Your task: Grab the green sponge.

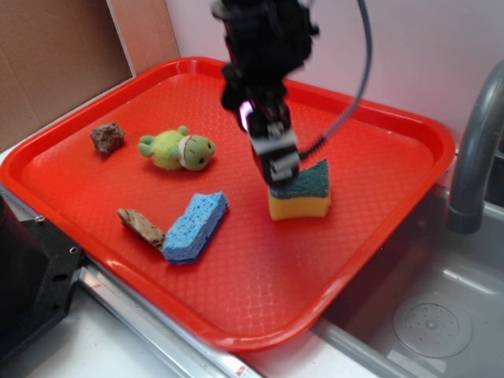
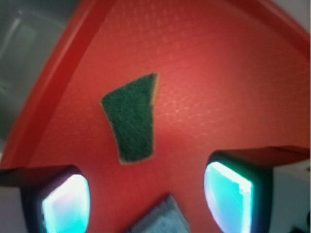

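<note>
The green sponge (image 1: 303, 193), yellow foam under a dark green top, lies on the red tray (image 1: 260, 335) right of its middle. My gripper (image 1: 277, 167) hangs well above the tray, short of the sponge, and only seems to touch its left end in the exterior view. In the wrist view the sponge's green top (image 2: 132, 119) lies ahead of my gripper (image 2: 146, 196), outside the gap. The two fingers (image 2: 65, 204) stand wide apart, open, with the blue sponge's corner showing between them.
A blue sponge (image 1: 195, 227) lies front left of the green one, and its corner (image 2: 158, 218) shows below the gripper. A plush frog (image 1: 177, 150), a brown lump (image 1: 108, 137) and a brown piece (image 1: 142, 228) lie on the tray's left. A grey faucet (image 1: 476, 157) and sink (image 1: 429, 323) stand right.
</note>
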`<state>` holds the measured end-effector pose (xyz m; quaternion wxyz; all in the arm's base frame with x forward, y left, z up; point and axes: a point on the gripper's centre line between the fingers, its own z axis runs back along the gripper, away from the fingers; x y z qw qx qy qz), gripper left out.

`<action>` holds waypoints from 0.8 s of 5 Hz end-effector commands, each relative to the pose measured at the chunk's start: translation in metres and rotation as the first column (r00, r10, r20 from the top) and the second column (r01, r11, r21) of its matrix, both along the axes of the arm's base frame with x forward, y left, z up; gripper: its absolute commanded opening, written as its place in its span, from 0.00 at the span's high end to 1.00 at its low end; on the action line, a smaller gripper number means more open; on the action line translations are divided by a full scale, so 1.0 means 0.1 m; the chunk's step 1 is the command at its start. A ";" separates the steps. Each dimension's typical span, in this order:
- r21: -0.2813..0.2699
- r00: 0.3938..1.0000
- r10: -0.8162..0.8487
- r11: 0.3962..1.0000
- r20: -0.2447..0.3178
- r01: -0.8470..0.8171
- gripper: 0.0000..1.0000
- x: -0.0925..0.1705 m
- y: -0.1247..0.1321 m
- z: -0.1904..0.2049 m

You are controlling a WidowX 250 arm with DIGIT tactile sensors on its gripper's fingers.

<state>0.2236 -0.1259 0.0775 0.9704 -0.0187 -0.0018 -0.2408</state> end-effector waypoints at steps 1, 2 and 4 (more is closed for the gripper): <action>0.055 1.000 -0.012 0.998 -0.012 0.013 0.00 0.00 -0.25 -0.30; 0.073 0.999 0.021 0.997 -0.042 -0.017 0.00 0.18 -0.22 -0.46; 0.078 0.995 0.092 0.993 -0.038 -0.089 1.00 0.25 -0.10 -0.53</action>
